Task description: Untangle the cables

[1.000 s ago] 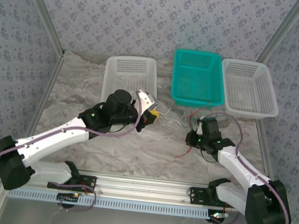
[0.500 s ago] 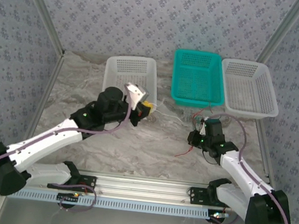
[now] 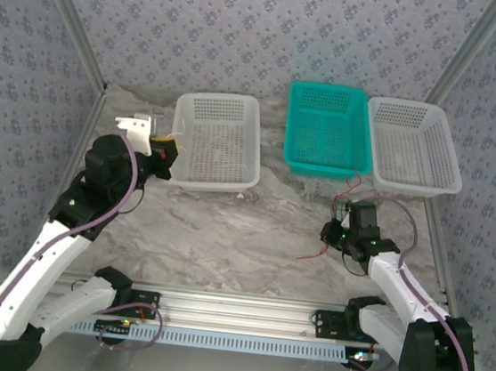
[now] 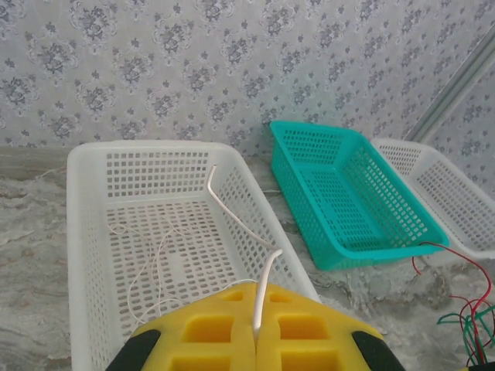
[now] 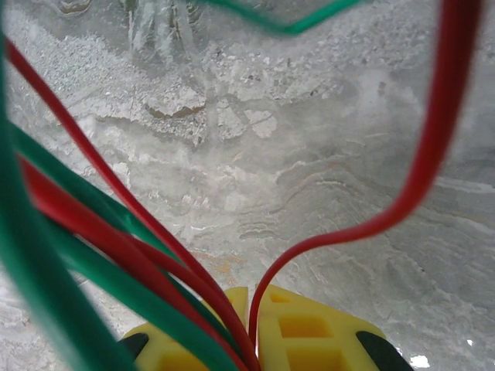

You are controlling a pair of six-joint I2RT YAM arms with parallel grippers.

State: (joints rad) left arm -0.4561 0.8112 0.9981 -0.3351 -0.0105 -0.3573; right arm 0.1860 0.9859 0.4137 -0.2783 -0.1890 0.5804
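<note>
- Left wrist: the left gripper (image 4: 256, 344) has its fingers pressed together on the pale cable (image 4: 267, 270), which trails into the far-left white basket (image 4: 85, 232).
- The right gripper (image 5: 254, 340) is clamped on the red cables (image 5: 441, 116) and green cables (image 5: 31, 255) over the table (image 3: 225, 228), near right.
</note>
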